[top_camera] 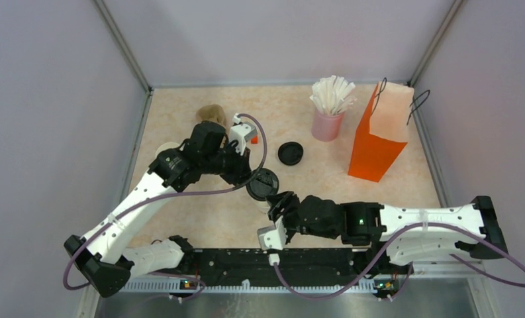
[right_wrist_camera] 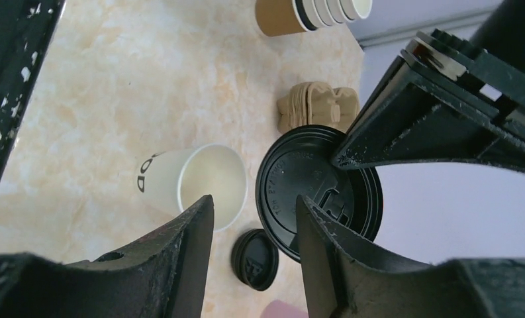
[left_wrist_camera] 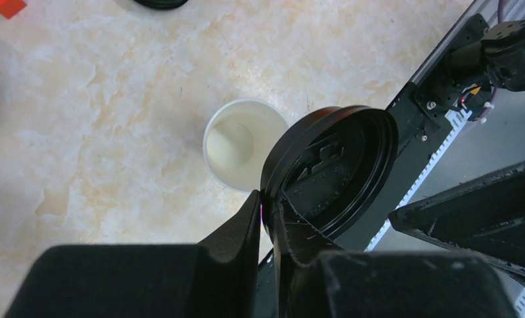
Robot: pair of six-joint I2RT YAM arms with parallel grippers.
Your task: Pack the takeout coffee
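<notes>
Now, your left gripper [left_wrist_camera: 267, 218] has its jaws nipped on the rim of the lid [left_wrist_camera: 339, 165], which hangs tilted high above the open cup [left_wrist_camera: 236, 149] on the table [left_wrist_camera: 114, 132], while the right gripper [right_wrist_camera: 253, 212] stands parted and empty close by the lid. Level that lid and centre it over the mouth before you press. I'd steady the cup wall with the right jaws first, since a tilted push would likely seat one edge only.

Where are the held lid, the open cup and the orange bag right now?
black lid [left_wrist_camera: 332, 169]: left wrist view, middle of the disc.
paper cup [left_wrist_camera: 236, 149]: left wrist view, its inner wall.
orange bag [top_camera: 373, 151]: top external view, its front face.
</notes>
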